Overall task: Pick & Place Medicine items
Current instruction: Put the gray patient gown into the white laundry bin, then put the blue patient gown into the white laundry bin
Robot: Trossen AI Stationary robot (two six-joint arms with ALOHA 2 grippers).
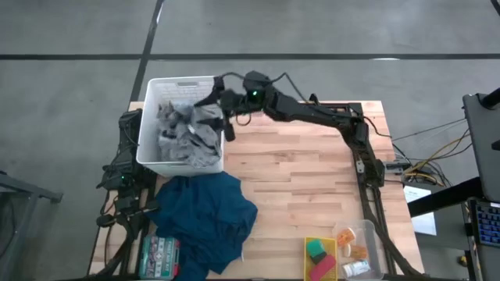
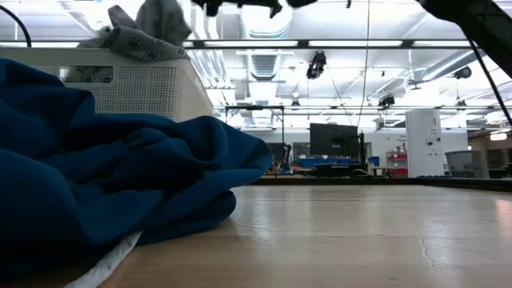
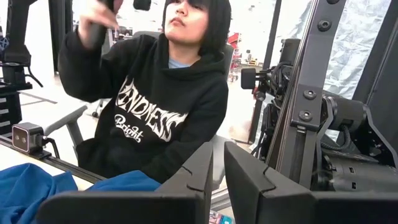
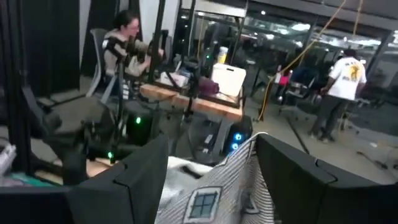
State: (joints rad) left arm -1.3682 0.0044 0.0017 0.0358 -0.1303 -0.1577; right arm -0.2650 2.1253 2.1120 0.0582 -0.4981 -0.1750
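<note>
the medicine items sit untouched in a clear tray (image 1: 373,234) at the bench's near right corner: a small white carton (image 1: 355,269) and a few tiny orange pieces (image 1: 351,251), with a yellow bin (image 1: 308,243) just beside holding a green block (image 1: 316,250) and a pink block (image 1: 323,270). no medicine item looks to have been picked or placed yet, so by these views the named task is hardly begun.

the right gripper (image 4: 211,171) is far from them, reached across the bench to the white laundry basket (image 1: 148,125) at the far left. its fingers (image 4: 140,171) are part open by a grey striped cloth (image 4: 217,193) with a window-pane print, atop the grey garments (image 1: 187,129) heaped in the basket. the work in hand is clothing, not medicine.

the left gripper (image 3: 217,183) waits low at the bench's left edge, fingers nearly together with only a thin gap, holding nothing. a person in a black hoodie (image 3: 155,106) sits beyond it.

a blue garment (image 1: 203,215) lies crumpled on the bench in front of the basket, and a flat green-and-white box (image 1: 160,256) lies by the near left corner.

still to do, i'd judge: everything with the carton and the orange pieces.
</note>
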